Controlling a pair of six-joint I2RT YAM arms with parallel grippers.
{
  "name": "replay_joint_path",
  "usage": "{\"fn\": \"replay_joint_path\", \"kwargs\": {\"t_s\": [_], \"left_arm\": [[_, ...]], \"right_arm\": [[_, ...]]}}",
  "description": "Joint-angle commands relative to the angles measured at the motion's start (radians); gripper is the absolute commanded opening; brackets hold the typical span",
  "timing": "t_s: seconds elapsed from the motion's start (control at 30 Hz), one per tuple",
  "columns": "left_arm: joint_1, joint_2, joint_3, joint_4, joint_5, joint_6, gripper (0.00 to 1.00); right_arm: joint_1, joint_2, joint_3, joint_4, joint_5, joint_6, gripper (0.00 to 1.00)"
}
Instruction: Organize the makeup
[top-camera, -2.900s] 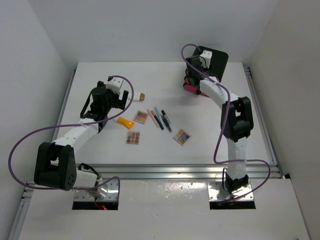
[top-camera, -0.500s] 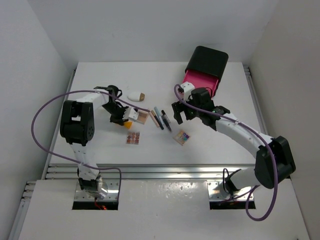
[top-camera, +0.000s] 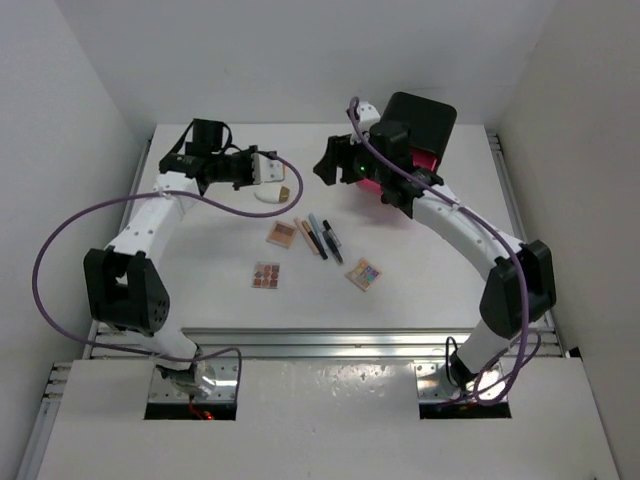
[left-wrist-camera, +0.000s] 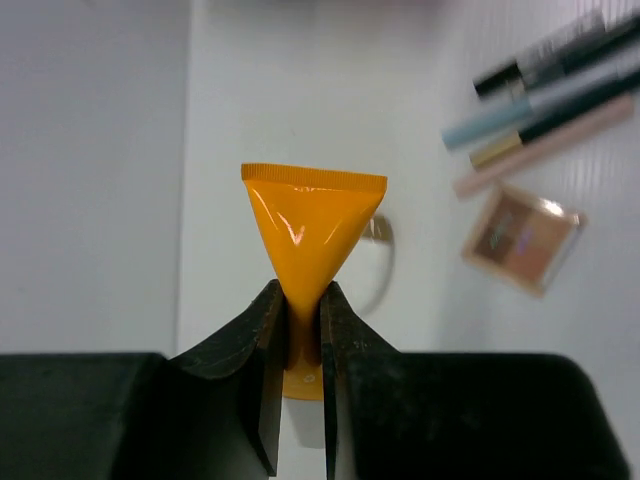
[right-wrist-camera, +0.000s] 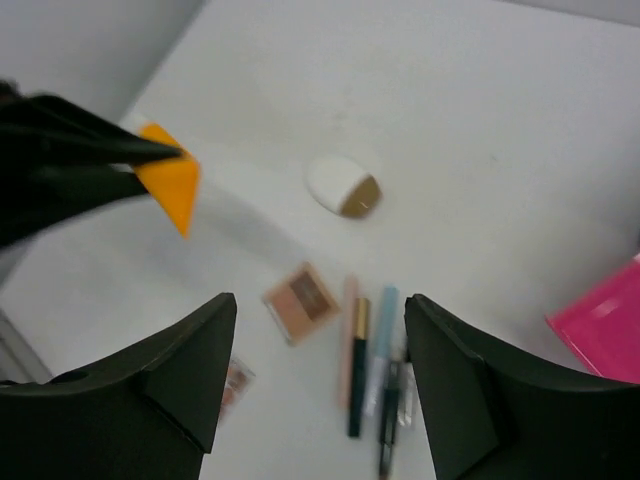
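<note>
My left gripper (left-wrist-camera: 300, 320) is shut on the narrow end of the orange squeeze tube (left-wrist-camera: 313, 235) and holds it in the air above the white oval compact (left-wrist-camera: 378, 232). From above, the left gripper (top-camera: 262, 172) hovers at the back left, just behind the compact (top-camera: 272, 192). My right gripper (right-wrist-camera: 320, 298) is open and empty, high over the pencils (right-wrist-camera: 370, 360) and a tan palette (right-wrist-camera: 301, 300). It faces the tube (right-wrist-camera: 168, 187). The pencils (top-camera: 320, 235) and three palettes (top-camera: 282, 234), (top-camera: 266, 275), (top-camera: 364, 273) lie mid-table. The right gripper (top-camera: 326, 166) hangs behind them.
The black box (top-camera: 425, 118) stands at the back right with a pink drawer (top-camera: 418, 165) pulled out. That drawer (right-wrist-camera: 600, 325) shows at the right edge of the right wrist view. White walls close in the table on three sides.
The left gripper has lifted the orange tube off the table and carried it toward the back. The right gripper has swung from the black box to the left, toward the tube.
</note>
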Motion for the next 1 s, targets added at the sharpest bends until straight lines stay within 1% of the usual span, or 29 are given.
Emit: {"fn": "replay_joint_path", "kwargs": {"t_s": [0.0,0.07,0.1,0.2,0.27,0.4,0.47,0.53,0.57,0.63,0.67,0.73,0.77,0.93,0.97], "left_arm": [[-0.073,-0.056,-0.073,0.276,0.047,-0.229,0.18],[-0.098,-0.072,-0.096,0.328,0.024,-0.229,0.18],[-0.118,-0.072,-0.097,0.342,0.013,-0.253,0.18],[-0.129,-0.081,-0.112,0.385,0.002,-0.307,0.18],[-0.139,-0.081,-0.112,0.396,-0.009,-0.316,0.18],[-0.149,-0.081,-0.121,0.432,-0.027,-0.341,0.18],[-0.158,-0.081,-0.121,0.442,-0.027,-0.341,0.18],[-0.168,-0.081,-0.133,0.442,-0.027,-0.321,0.19],[-0.169,-0.09,-0.146,0.442,-0.027,-0.321,0.19],[-0.179,-0.09,-0.158,0.451,-0.027,-0.309,0.19],[-0.179,-0.09,-0.158,0.451,-0.027,-0.309,0.2],[-0.188,-0.09,-0.158,0.451,-0.027,-0.309,0.2],[-0.188,-0.09,-0.158,0.451,-0.027,-0.309,0.2],[-0.188,-0.09,-0.178,0.451,-0.027,-0.309,0.22],[-0.188,-0.09,-0.178,0.451,-0.027,-0.309,0.35]], "right_arm": [[0.002,0.109,0.11,0.109,-0.165,0.189,0.69],[0.001,0.13,0.124,0.151,-0.192,0.253,0.7],[0.004,0.152,0.124,0.214,-0.22,0.275,0.7],[0.016,0.186,0.149,0.197,-0.229,0.278,0.69],[0.011,0.202,0.141,0.217,-0.252,0.309,0.69],[0.016,0.2,0.111,0.233,-0.275,0.343,0.6],[0.014,0.206,0.098,0.254,-0.279,0.366,0.56],[0.014,0.217,0.085,0.295,-0.285,0.395,0.46],[0.016,0.225,0.085,0.303,-0.288,0.413,0.35],[0.016,0.243,0.103,0.326,-0.321,0.435,0.24],[0.016,0.252,0.109,0.335,-0.332,0.45,0.13],[0.011,0.255,0.092,0.381,-0.351,0.471,0.04],[0.01,0.248,0.088,0.39,-0.348,0.473,0.01],[-0.006,0.22,0.055,0.377,-0.326,0.45,0.0],[-0.01,0.219,0.052,0.369,-0.323,0.443,0.0]]}}
